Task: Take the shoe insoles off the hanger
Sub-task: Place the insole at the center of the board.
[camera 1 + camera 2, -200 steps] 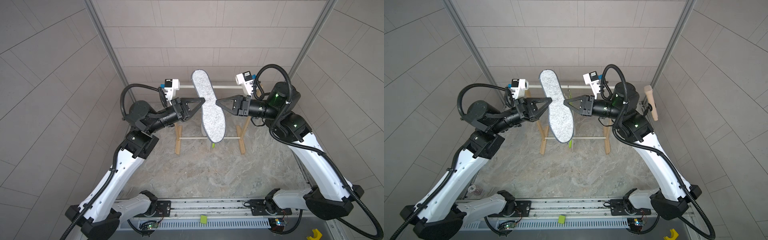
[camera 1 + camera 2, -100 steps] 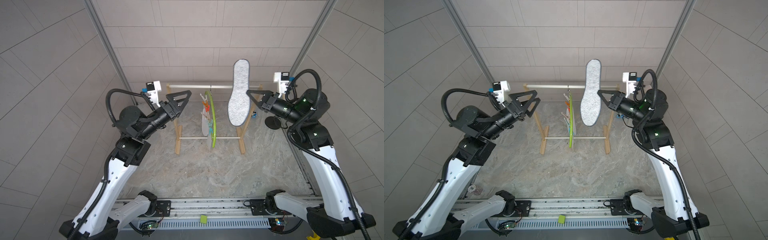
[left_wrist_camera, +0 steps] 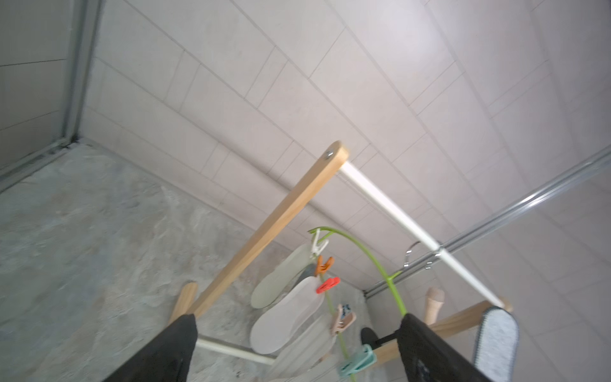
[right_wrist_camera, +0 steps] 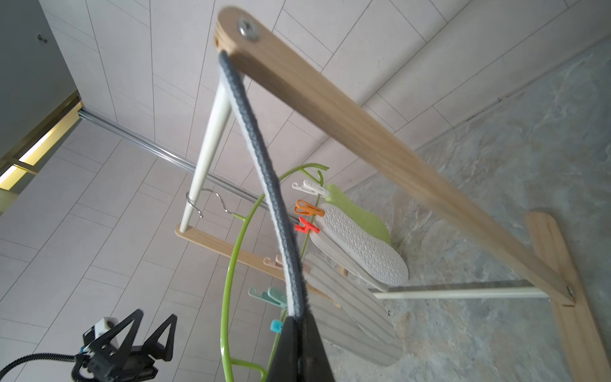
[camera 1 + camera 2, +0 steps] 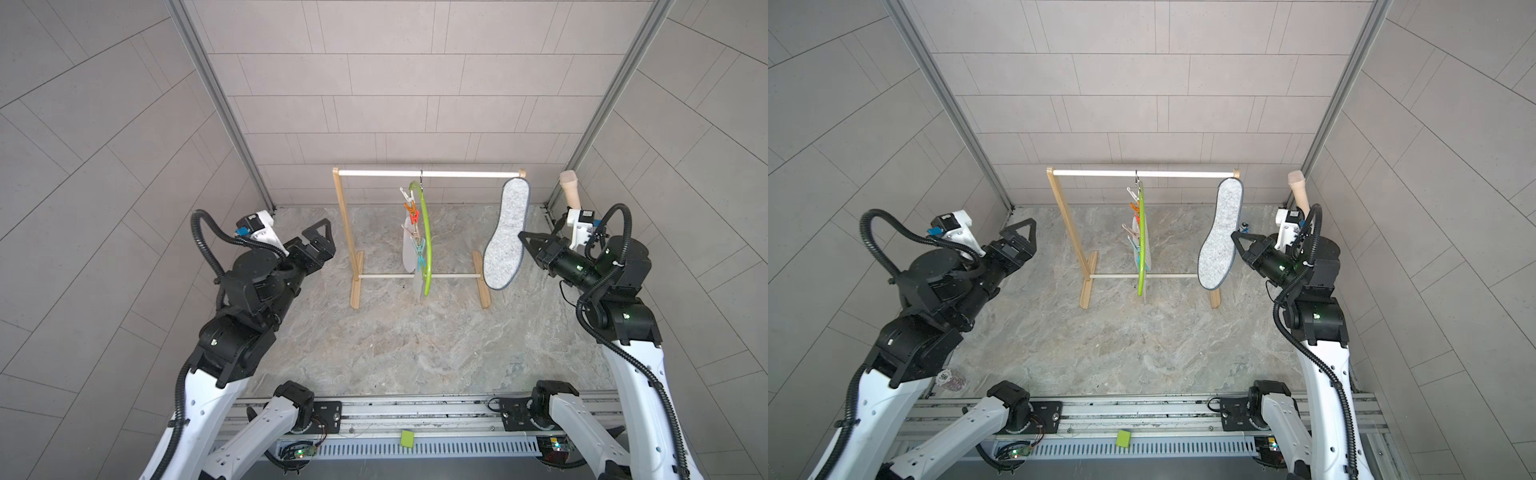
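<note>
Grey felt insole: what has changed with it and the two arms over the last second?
The left gripper let go of the grey felt insole, opened and drew back leftward. The right gripper, shut on it, carried it from mid-rack to the right end of the wooden rack. The lime-green hanger stays on the rod with the other insoles clipped; the rack is unmoved.

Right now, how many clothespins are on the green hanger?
6, in a row along the hanger: white, orange, red, beige, teal, and a light-blue one partly hidden behind the right gripper. Others may be hidden.
</note>
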Tool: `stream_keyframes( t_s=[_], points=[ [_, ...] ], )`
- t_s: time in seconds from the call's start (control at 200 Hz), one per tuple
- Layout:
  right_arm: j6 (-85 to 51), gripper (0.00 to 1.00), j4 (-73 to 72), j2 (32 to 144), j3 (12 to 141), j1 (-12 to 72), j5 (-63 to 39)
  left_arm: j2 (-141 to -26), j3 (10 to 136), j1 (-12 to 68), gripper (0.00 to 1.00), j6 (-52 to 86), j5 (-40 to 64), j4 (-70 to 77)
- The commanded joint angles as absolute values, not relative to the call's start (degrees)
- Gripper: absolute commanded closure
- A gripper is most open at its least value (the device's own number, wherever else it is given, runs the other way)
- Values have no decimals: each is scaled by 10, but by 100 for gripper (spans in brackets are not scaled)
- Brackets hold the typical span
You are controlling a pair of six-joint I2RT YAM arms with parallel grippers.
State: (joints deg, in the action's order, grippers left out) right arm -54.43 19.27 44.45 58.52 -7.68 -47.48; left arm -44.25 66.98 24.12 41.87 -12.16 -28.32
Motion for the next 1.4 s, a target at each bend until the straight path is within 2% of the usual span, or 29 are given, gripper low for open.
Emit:
stream_keyframes(
  t_s=[0.0, 0.12, 0.345, 0.475, 0.595, 1.396],
  points=[
    [-490, 100, 297, 397, 561, -61, -511, -424, 609, 239, 1, 409, -192, -325],
    [-446, 100, 377, 350, 497, -34, -498, -400, 535, 239, 2, 448, -212, -312],
    [-447, 100, 380, 284, 296, 25, -417, -395, 466, 240, 3, 476, -194, -290],
    [-430, 100, 352, 296, 224, 59, -360, -399, 457, 240, 3, 492, -187, -294],
    [-428, 100, 299, 338, 178, 68, -359, -396, 451, 240, 3, 504, -174, -295],
    [-399, 100, 175, 637, 239, 78, -329, -388, 436, 240, 4, 543, -148, -303]
  ],
)
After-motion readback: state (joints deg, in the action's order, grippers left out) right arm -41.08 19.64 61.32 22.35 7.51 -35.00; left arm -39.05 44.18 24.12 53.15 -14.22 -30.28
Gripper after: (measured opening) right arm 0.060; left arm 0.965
